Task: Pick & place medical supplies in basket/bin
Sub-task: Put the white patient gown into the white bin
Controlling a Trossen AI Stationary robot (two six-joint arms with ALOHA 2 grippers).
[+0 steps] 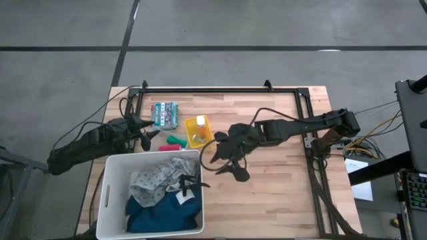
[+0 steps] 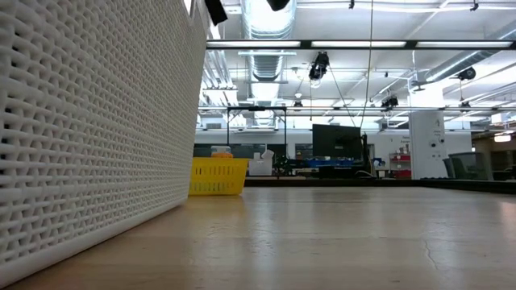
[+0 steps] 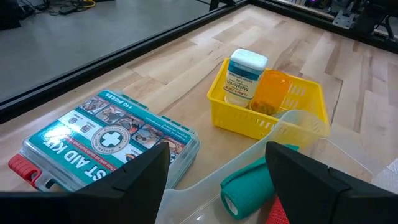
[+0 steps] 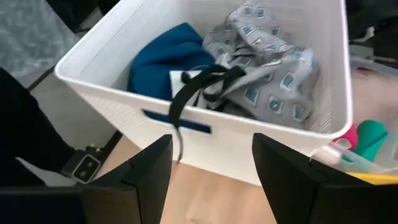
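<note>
Cloth items are binned; the small supplies are not yet in the tub.

From the left: the left gripper (image 1: 148, 132) hovers with fingers wide over the first-aid kit (image 1: 164, 114) and the green roll (image 3: 249, 185) in a clear plastic bin. The white tub (image 1: 110, 193) holds the blue garment (image 4: 165, 59) and grey cloth (image 4: 267, 59). The yellow basket (image 3: 273, 127) holds a white bottle (image 3: 244, 76) and an orange bottle (image 3: 272, 91). The right gripper (image 1: 223, 159), fingers wide and empty, hangs beside the tub.
</note>
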